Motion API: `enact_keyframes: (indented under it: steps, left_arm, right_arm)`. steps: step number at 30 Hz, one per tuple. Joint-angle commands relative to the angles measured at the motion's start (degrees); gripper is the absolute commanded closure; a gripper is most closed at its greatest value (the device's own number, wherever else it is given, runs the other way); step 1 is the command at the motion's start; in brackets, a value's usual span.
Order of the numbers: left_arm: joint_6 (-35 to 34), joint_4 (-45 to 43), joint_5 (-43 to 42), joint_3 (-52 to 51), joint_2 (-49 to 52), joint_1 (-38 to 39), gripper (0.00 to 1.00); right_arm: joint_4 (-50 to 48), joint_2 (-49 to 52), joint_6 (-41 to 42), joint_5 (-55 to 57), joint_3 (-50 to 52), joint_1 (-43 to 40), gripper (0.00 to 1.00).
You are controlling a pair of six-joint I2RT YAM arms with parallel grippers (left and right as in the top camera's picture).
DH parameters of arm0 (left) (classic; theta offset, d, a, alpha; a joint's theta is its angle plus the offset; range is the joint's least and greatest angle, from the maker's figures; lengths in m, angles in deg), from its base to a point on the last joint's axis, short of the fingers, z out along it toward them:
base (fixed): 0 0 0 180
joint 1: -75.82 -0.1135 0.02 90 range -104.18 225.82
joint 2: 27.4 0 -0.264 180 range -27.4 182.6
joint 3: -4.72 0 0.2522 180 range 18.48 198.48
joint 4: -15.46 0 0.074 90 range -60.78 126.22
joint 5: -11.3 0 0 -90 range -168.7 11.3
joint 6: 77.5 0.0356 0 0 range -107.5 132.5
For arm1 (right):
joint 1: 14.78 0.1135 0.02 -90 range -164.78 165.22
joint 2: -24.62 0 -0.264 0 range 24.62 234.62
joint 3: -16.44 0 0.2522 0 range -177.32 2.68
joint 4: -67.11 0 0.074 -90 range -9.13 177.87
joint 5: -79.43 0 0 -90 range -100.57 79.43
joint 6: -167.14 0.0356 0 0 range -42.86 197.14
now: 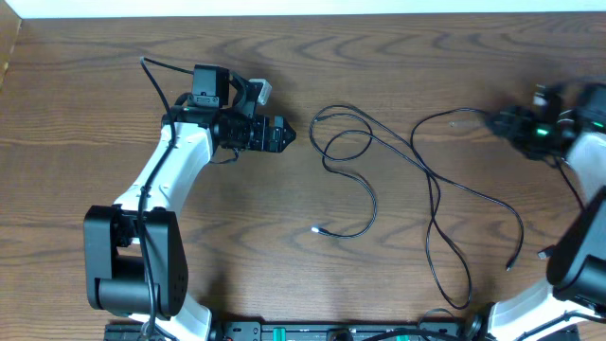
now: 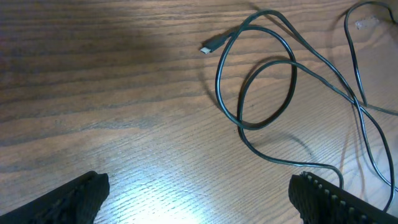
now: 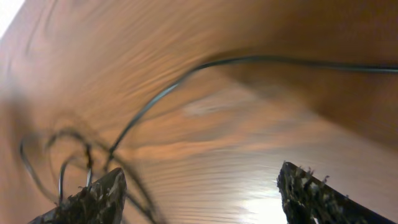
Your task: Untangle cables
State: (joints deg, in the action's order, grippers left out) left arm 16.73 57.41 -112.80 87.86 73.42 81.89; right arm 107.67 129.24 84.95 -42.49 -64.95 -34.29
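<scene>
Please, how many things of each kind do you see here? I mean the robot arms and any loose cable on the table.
Robot arms: 2, the left arm and the right arm
Black cables: 2, as far as its strands can be followed
Total: 4

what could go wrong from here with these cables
1. The black cables cross in several loops. A pull on one strand may cinch a loop into a knot instead of freeing it.
2. The right gripper is open with the cable ahead of it, but its wrist view is badly blurred. It may miss the thin strand and close on nothing, or catch two strands at once.
</scene>
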Motion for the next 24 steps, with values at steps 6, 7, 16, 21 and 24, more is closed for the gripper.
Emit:
enact_keyframes:
  steps: [6,7,16,21,24]
  left_arm:
    - [-0.5,0.0,0.5,-0.5,-1.2,-0.1,0.02]
    - [-0.5,0.0,0.5,-0.5,-1.2,-0.1,0.02]
    - [-0.5,0.0,0.5,-0.5,-1.2,-0.1,0.02]
    - [-0.5,0.0,0.5,-0.5,-1.2,-0.1,0.02]
    - [-0.5,0.0,0.5,-0.5,-1.2,-0.1,0.02]
  right_arm:
    - [-1.1,0.3,-9.2,-0.1,-0.1,16.3,0.28]
    - [-1.1,0.3,-9.8,-0.1,-0.1,17.8,0.29]
    - [0.7,0.3,-11.7,9.4,-0.1,27.9,0.74]
    - [3.4,0.5,-11.5,13.0,0.0,28.7,0.89]
    - [3.5,1.1,-11.1,14.2,0.2,28.3,0.89]
